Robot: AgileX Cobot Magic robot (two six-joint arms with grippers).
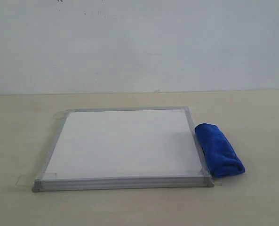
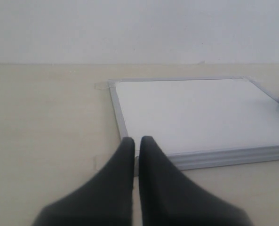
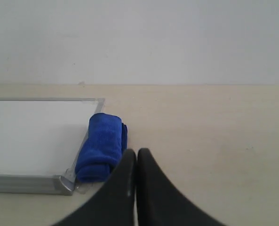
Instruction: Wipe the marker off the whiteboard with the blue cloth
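Observation:
The whiteboard (image 1: 125, 141) lies flat on the beige table, rectangular, with a silver frame. Its white surface looks bare, and the marker is not visible in any view. The blue cloth (image 1: 218, 149), rolled into a bundle, lies on the table against the board's right edge. Neither gripper appears in the exterior view. In the left wrist view my left gripper (image 2: 137, 140) is shut and empty, just short of the whiteboard's (image 2: 200, 113) near left corner. In the right wrist view my right gripper (image 3: 136, 151) is shut and empty, close beside the near end of the blue cloth (image 3: 101, 146).
Clear tape tabs (image 1: 24, 180) stick out from the board's corners onto the table. A plain white wall (image 1: 139, 42) rises behind the table's far edge. Bare tabletop (image 3: 214, 141) stretches right of the cloth.

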